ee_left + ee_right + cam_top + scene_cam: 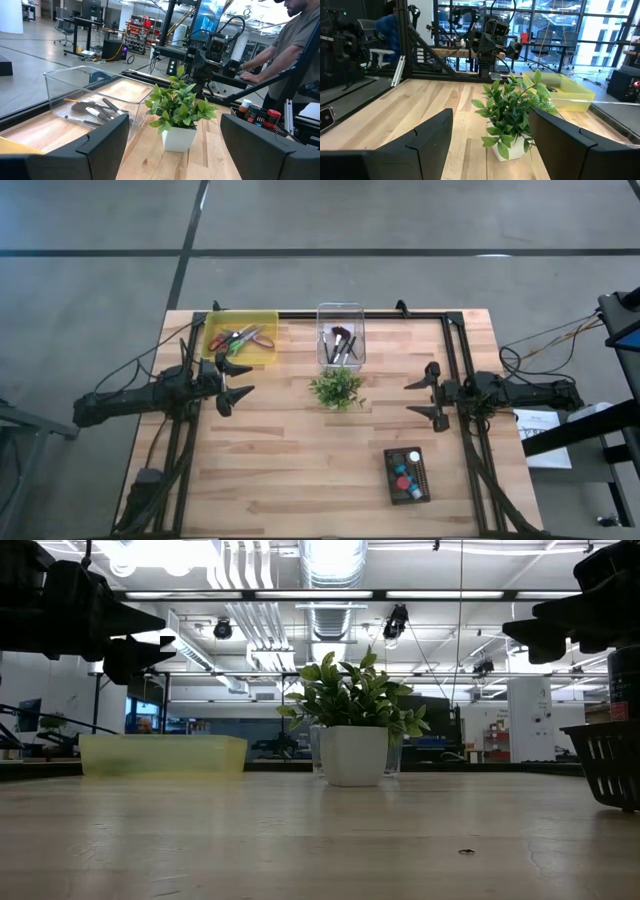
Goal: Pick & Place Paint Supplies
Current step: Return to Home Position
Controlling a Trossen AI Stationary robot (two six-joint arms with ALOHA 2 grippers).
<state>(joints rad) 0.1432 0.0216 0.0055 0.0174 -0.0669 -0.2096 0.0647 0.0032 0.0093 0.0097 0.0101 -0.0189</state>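
Bottles (404, 471) fill black bin (425, 480) — left gripper (247, 379), right gripper (409, 398) splayed, aloft.

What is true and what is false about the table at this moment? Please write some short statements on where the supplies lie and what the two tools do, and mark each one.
1. The scissors lie in the yellow tray. True.
2. The brushes lie in the black bin. False: they lie in the clear bin; the black bin holds the paint bottles.
3. The plant stands between the two tools. True.
4. The left tool holds a paint bottle. False: it is open and empty, beside the yellow tray.
5. The right tool is open and empty. True.
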